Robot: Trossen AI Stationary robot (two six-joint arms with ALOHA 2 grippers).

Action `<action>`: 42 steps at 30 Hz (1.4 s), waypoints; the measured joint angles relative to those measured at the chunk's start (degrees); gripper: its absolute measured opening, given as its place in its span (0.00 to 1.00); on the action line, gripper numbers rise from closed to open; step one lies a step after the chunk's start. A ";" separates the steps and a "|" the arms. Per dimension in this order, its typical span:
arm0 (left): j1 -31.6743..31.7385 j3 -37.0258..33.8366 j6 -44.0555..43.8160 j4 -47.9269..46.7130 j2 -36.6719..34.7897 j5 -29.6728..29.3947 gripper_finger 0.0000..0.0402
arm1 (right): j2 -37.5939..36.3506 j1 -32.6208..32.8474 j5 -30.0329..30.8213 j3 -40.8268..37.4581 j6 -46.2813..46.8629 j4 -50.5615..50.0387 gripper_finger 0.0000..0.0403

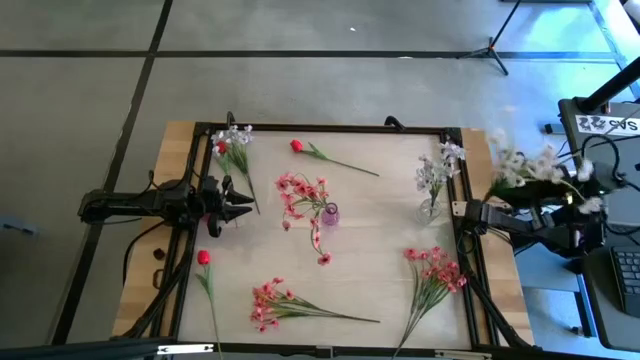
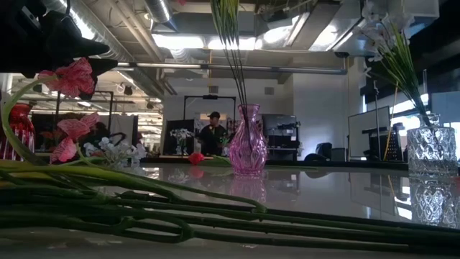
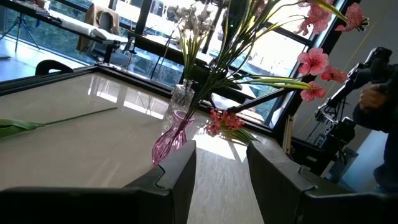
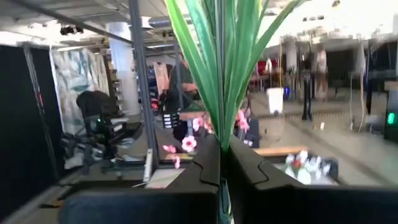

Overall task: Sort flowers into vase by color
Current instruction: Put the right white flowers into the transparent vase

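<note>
My left gripper [image 1: 240,205] is open and empty, well above the table's left part, pointing at the pink vase [image 1: 330,213], which holds pink sprays [image 1: 300,192]. The vase also shows in the left wrist view [image 3: 169,140], beyond my open gripper [image 3: 221,168]. My right gripper [image 1: 466,212] is at the table's right edge, shut on a white spray [image 1: 540,165]. The clear vase [image 1: 428,208] holds white flowers [image 1: 440,162]. Pink sprays [image 1: 275,302] [image 1: 435,268], red buds [image 1: 297,146] [image 1: 204,258] and a white spray [image 1: 234,138] lie flat on the table. My right gripper pinches the white spray's bunched green stems [image 4: 222,152] between its two fingers. The fingers lie level, coming from the table's right side, across the stems. The spray stands about upright, its leaves [image 4: 214,68] rising above the fingers. Its lower end is hidden by the gripper.
A black frame [image 1: 320,128] runs around the white work surface. The three vases stand at the left, in the middle and at the right. Loose sprays lie along the near and far edges. A person [image 2: 213,133] stands in the room beyond the table.
</note>
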 joint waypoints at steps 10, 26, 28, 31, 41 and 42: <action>0.00 0.00 0.00 -0.02 -0.02 0.00 0.35 | 0.00 -0.01 3.82 10.89 7.25 -17.08 0.01; 0.00 0.00 0.20 0.54 0.01 -1.62 0.35 | 0.02 -0.02 9.88 13.39 25.20 -15.17 0.01; 0.03 -0.02 -2.73 5.28 0.05 -6.44 0.35 | 0.19 -0.04 11.07 11.76 26.77 -9.08 0.01; 0.04 -0.01 -9.30 16.59 0.05 -11.67 0.35 | 1.47 -0.04 14.10 9.40 28.18 -1.83 0.01; 0.04 1.84 -11.45 47.09 2.21 -5.57 0.35 | 13.73 0.00 19.56 6.07 24.02 7.19 0.01; 0.03 3.23 -10.23 48.30 4.11 -3.43 0.35 | 15.34 0.00 19.46 6.07 23.64 8.07 0.01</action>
